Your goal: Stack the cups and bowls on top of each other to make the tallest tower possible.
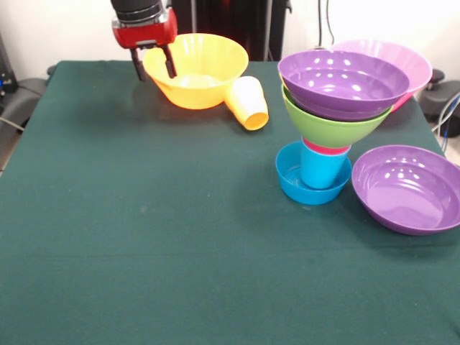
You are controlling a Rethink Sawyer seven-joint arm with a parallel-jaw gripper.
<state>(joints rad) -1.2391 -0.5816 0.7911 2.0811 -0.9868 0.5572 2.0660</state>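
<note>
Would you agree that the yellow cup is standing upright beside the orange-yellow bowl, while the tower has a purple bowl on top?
Not quite. The yellow cup is lying on its side, its closed base turned toward the camera, not upright. It does sit beside the orange-yellow bowl, and the tower does have a purple bowl on top. The front view shows this.

pink bowl [410,61]: mostly hidden behind tower [332,108] | arm: cut off at top

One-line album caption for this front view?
Open gripper hovers by the orange-yellow bowl; the tower stands nearby.
</note>
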